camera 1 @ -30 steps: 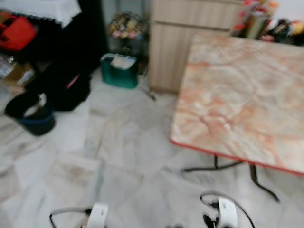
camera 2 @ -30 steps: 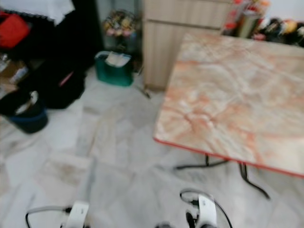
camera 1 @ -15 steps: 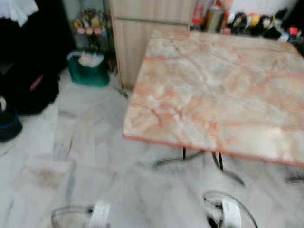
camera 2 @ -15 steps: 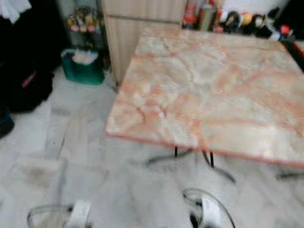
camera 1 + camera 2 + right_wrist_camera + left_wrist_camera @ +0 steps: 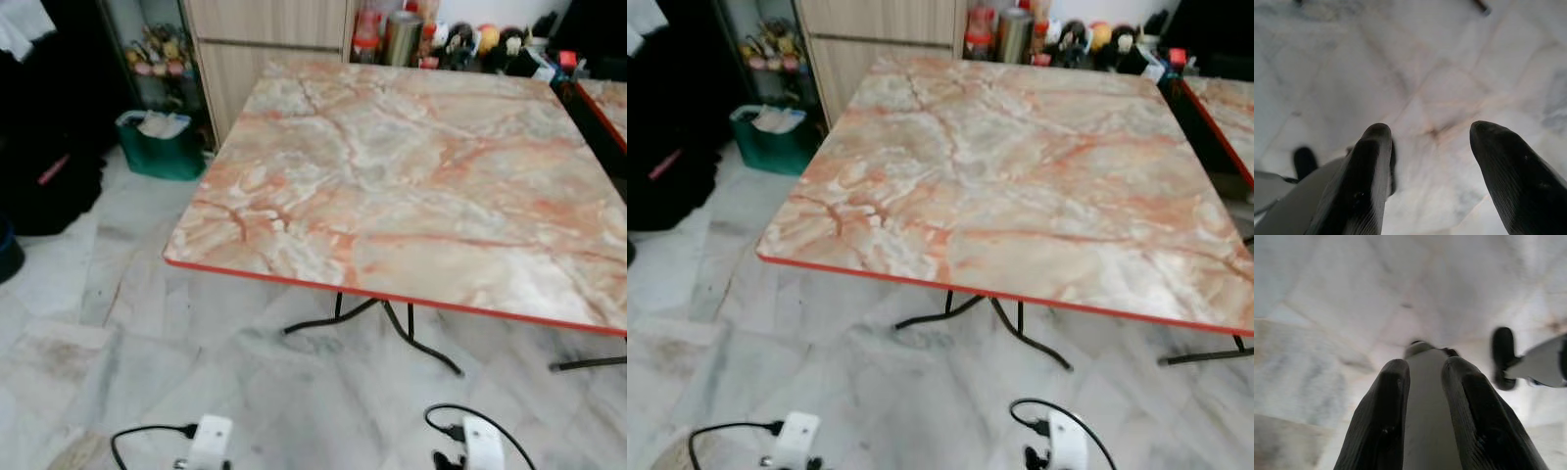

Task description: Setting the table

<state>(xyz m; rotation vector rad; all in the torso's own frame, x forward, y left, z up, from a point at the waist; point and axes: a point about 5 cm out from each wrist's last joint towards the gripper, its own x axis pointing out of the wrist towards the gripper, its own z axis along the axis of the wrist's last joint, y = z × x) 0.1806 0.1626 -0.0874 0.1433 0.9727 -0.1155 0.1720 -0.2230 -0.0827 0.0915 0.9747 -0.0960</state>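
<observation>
A square table (image 5: 411, 166) with a pink-orange marble-pattern top and a red edge stands in front of me; its top is bare. Both arms hang low over the pale marble floor, with the left wrist (image 5: 208, 441) and right wrist (image 5: 480, 446) at the bottom of the eye views. In the left wrist view my left gripper (image 5: 1425, 367) points down at the floor, its fingers close together and holding nothing. In the right wrist view my right gripper (image 5: 1430, 132) also faces the floor, open and empty.
Black metal legs (image 5: 392, 323) spread under the table. Bottles and cans (image 5: 402, 34) crowd the space behind its far edge, beside a wooden cabinet (image 5: 265, 39). A green basket (image 5: 157, 147) and dark bags (image 5: 49, 176) lie left. A second table (image 5: 602, 98) adjoins on the right.
The camera has swung right and come nearer, so the table now lies across the middle of the view and looks sharp. The arms still hang low.
</observation>
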